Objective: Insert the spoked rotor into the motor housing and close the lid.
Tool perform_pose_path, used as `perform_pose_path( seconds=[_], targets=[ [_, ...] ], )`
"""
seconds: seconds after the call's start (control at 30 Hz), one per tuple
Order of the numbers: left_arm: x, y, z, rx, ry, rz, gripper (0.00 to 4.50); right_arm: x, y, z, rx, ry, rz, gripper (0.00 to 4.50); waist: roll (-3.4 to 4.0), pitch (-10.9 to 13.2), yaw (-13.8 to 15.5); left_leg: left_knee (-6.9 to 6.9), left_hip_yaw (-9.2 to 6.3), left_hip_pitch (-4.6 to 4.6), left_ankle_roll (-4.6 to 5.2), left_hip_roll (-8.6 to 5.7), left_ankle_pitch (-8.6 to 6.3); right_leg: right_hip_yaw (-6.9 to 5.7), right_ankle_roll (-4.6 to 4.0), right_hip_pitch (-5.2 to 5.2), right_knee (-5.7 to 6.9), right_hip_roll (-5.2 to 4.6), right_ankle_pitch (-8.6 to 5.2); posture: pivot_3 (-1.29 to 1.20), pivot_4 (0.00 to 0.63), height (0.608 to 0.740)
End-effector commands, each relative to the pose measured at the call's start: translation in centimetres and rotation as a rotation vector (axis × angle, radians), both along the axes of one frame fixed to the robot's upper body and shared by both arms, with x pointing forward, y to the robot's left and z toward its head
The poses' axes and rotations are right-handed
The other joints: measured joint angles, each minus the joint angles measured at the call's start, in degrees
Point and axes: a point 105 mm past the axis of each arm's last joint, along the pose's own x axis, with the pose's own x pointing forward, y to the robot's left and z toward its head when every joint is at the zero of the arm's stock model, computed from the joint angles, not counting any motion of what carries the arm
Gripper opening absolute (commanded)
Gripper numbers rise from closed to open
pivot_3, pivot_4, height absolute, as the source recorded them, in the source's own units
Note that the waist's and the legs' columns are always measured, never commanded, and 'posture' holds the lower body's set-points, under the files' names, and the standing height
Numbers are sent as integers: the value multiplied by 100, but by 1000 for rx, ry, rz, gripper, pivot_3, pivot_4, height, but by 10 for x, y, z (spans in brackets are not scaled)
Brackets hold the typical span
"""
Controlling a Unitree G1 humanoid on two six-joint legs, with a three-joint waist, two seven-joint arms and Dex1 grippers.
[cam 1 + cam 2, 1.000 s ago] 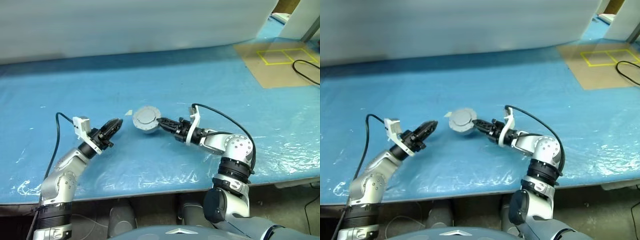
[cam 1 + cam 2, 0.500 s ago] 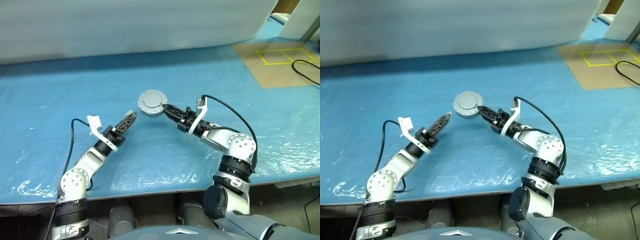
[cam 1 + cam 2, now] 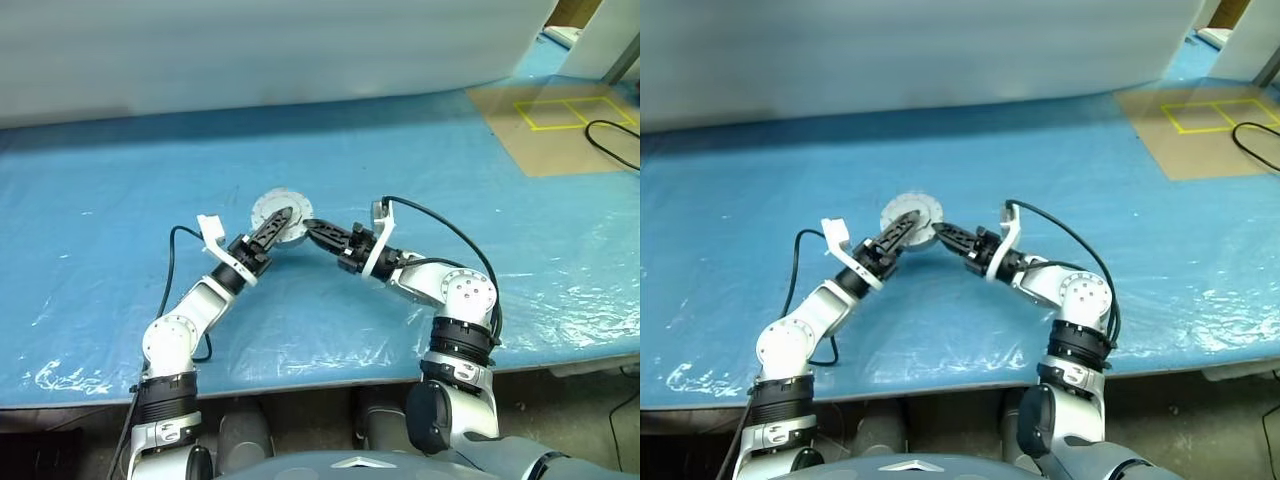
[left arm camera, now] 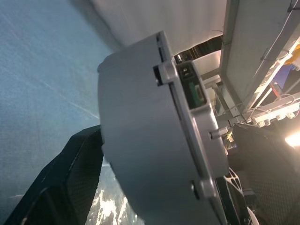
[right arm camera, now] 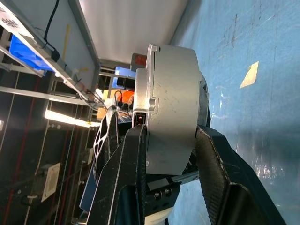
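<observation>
Squat matte-grey metal motor housing (image 5: 171,108) between 2 black tools

The round motor housing (image 3: 277,216) is held up above the blue bench (image 3: 120,200), in the middle. Both tools crowd it. The right tool (image 3: 309,226) grips it from the right side, one finger on each flat face. The left tool (image 3: 281,219) has its fingers spread around it from the left. So both sides of the housing are blocked. Behind the housing the bench is wide and bare up to the white wall (image 3: 250,50). A small pale scrap (image 5: 249,74) lies on the bench near the housing. Far right of the housing, a black cable (image 3: 612,135) lies by a brown patch with yellow lines (image 3: 560,125).
</observation>
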Motion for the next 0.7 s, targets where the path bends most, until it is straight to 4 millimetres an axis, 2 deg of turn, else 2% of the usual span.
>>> perform_pose_path(
  seconds=[0.03, 0.1, 0.2, 0.37, 0.5, 0.7],
  targets=[
    [0, -3, 12, -46, -34, -25, 3230, -6, 5, 24, 69, -101, 36, 1159, -1, 1, 5, 0, -1, 0, 0, 0, 0, 0, 0, 0, 0, 0, 0, 0, 150, 740],
    [1, -1, 14, -74, -27, -20, 2876, -6, 5, 24, 73, -103, 35, 1159, -2, 1, 7, 1, -2, -2, 0, 0, 0, 0, 0, 1, 0, 0, 0, 0, 150, 740],
    [0, 0, 14, -81, -28, -19, 2765, -5, 5, 25, 76, -106, 31, 1159, -2, 1, 4, 3, -3, -2, 0, 0, 0, -1, 0, 1, 2, 0, 0, 0, 150, 740],
    [-5, -4, 13, -75, -31, -51, 2734, -5, 6, 25, 74, -113, 34, 1159, -2, 1, 5, 5, -4, -1, 0, 0, 0, 0, 0, 2, 2, 0, 0, 0, 150, 740],
    [1, -2, 6, -42, 0, -1, 2733, -4, 7, 25, 71, -120, 30, 1159, -3, 2, 11, 6, -5, -2, 0, 0, 0, -1, 1, 3, 2, 0, 0, 0, 150, 740],
    [7, -1, 14, -150, 2, 33, 2733, 3, 4, 32, 91, -144, -11, 3161, -4, 3, 10, 9, -6, -4, 0, 0, 0, -1, 1, 4, 2, 0, 0, 0, 150, 740]
  ],
)
